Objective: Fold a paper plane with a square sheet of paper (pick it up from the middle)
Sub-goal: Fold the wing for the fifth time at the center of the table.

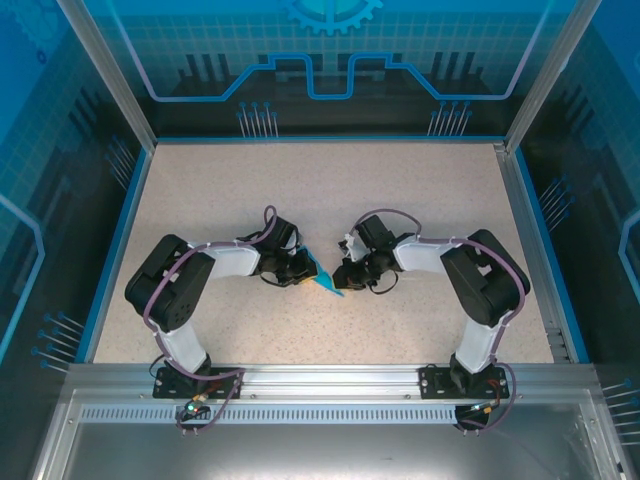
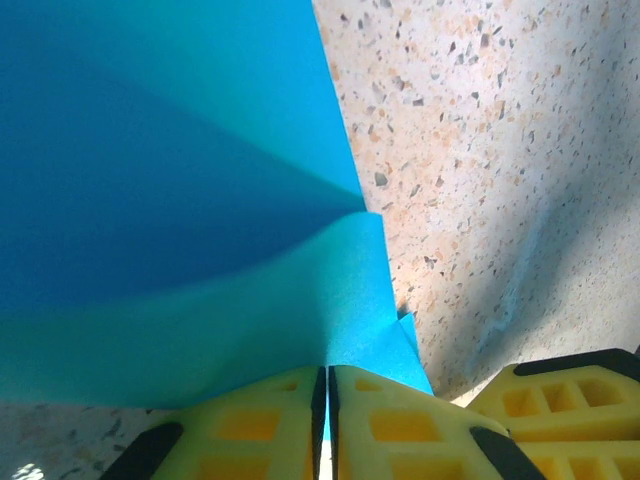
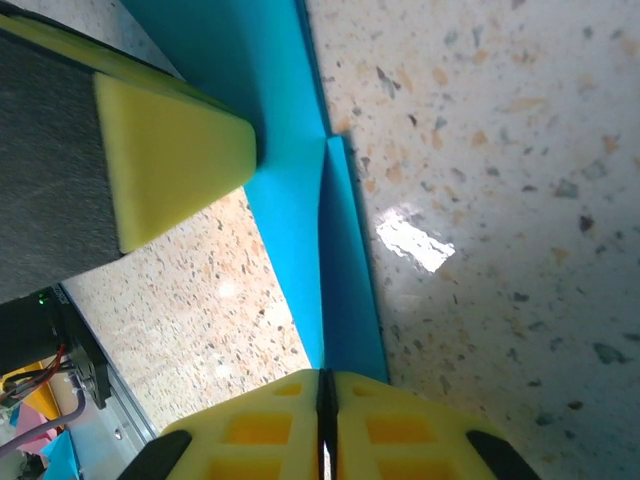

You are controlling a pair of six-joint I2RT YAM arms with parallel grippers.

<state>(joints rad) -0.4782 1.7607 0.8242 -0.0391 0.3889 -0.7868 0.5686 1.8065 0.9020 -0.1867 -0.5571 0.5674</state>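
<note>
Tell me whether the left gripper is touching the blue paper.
Touching. In the left wrist view the left gripper's tips press on top of the paper, with no edge between its pads.

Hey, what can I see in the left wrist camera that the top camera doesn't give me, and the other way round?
Left wrist: the left gripper's tips on top of the teal paper, its folded layers up close. Top: the left arm and right arm whole, the right gripper beside the paper, the blue walls. Shared: the paper and the speckled table.

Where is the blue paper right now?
In the top view, the teal-blue paper is between the left gripper and right gripper, midway across the table.
</note>
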